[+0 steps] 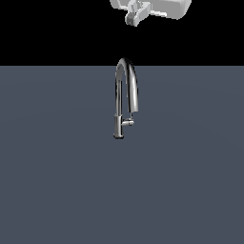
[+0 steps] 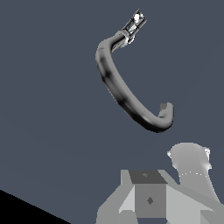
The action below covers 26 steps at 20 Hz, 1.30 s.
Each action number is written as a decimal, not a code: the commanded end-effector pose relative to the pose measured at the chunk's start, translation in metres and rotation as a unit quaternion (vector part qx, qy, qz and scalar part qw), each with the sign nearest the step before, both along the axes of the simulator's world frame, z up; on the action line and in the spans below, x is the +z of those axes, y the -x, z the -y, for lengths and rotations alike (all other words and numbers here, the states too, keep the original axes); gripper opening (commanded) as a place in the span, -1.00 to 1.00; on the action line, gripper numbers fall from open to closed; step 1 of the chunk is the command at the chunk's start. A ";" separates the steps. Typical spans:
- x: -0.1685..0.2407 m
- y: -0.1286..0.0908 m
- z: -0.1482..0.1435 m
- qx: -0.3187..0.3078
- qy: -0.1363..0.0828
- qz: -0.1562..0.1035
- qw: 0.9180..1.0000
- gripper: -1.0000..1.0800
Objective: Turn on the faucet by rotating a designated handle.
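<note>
The faucet (image 1: 118, 102) is a slim chrome gooseneck standing upright on the dark grey floor, its spout arching toward the exterior view's right. The handle (image 1: 129, 122) is a short stub sticking out of the lower stem on that same side. My gripper (image 1: 133, 18) hangs well above the arch, cut off by the frame's top edge and touching nothing. From the wrist, the faucet (image 2: 118, 92) shows from above as a long curve, with the handle (image 2: 134, 22) as a shiny stub at its far end. My gripper (image 2: 147, 192) shows only as grey blocks; I cannot make out how its jaws stand.
The flat dark grey floor (image 1: 57, 181) spreads around the faucet on every side. Behind it is a black background. No other objects show.
</note>
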<state>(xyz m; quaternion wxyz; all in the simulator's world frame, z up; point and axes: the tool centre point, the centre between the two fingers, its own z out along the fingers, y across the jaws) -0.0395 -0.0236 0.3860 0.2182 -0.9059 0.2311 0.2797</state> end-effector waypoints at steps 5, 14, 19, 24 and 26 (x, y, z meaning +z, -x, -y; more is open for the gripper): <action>-0.029 -0.029 0.005 -0.038 -0.041 -0.049 0.997 -1.00; -0.075 -0.065 0.011 -0.093 -0.101 -0.120 0.983 -1.00; -0.104 -0.083 0.013 -0.125 -0.135 -0.160 0.970 -1.00; -0.136 -0.098 0.015 -0.157 -0.169 -0.202 0.952 -1.00; -0.150 -0.104 0.015 -0.171 -0.183 -0.219 0.943 -1.00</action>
